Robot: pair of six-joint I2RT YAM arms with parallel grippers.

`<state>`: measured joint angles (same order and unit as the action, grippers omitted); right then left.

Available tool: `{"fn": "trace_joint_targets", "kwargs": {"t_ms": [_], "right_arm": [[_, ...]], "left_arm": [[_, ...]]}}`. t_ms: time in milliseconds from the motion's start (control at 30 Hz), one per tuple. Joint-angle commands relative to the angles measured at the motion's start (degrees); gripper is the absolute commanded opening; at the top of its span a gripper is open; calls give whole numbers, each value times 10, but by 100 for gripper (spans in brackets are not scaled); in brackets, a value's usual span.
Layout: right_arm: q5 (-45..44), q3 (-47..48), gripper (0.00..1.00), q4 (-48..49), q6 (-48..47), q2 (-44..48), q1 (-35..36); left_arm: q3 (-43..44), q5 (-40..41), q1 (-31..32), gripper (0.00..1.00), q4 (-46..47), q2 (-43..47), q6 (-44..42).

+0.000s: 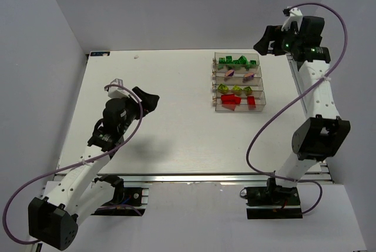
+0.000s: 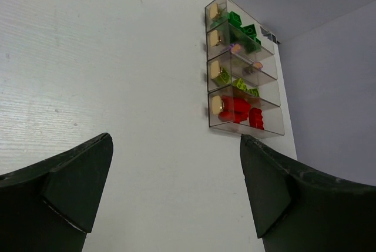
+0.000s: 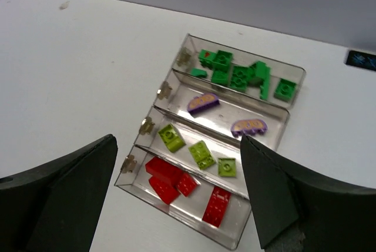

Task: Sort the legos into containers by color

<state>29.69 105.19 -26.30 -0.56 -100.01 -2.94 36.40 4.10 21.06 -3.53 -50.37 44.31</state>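
Overhead and wrist views of a white table (image 1: 153,76) with two robot arms at its near edge. Towards the far right of the table sits a clear plastic block of four long narrow bins (image 3: 247,51) joined side by side. All the Lego bricks that can be seen lie inside it, one colour to each bin: dark green bricks (image 3: 238,76) in the farthest bin, two purple arched bricks (image 3: 203,103) in the next, three yellow-green bricks (image 3: 202,154) in the third, and red bricks (image 3: 167,178) in the nearest. No bin shows a mixed colour, and no brick shows on the table outside the block in any view.

The left gripper (image 2: 176,164) hangs over the left half of the table, well apart from the bins, its claw spread wide and holding nothing. The right gripper (image 3: 177,164) is raised above the far side of the bins, looking down on them, its claw also wide apart and empty.

The sorting appears finished; as far as these views show, no brick is left to pick up
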Motion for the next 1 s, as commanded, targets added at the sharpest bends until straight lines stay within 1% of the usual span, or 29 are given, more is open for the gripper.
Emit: {"fn": "trace_joint_targets", "kwargs": {"t_ms": [0, 100, 133, 200, 233, 300, 500, 667, 967], "right_arm": [[-98, -44, 89, -33, 28, 60, -2], [-121, -99, 89, -23, 13, 118, -2], [-120, -113, 89, -21, 9, 130, -2], [-109, -153, 89, -16, 7, 162, -2], [-108, -165, 89, -16, -14, 172, -2], [-102, -197, 89, -10, -21, 197, -2], [-94, -267, 90, 2, -27, 251, -2], [-96, -291, 89, 0, -27, 271, -1], [-97, -293, 89, -10, -32, 281, -2]], "left_arm": [[24, -29, -3, 98, -4, 21, -27], [27, -40, -3, 98, 4, 24, -30], [27, -61, -3, 98, 5, 24, -30], [24, -66, -3, 98, 11, 29, -24], [18, -68, -3, 98, 15, 33, -22], [13, -75, -3, 98, 22, 39, -17], [25, -86, -3, 98, -9, 57, -30], [28, -87, -3, 98, -29, 73, -34], [19, -87, -3, 98, -43, 99, -30]]}}
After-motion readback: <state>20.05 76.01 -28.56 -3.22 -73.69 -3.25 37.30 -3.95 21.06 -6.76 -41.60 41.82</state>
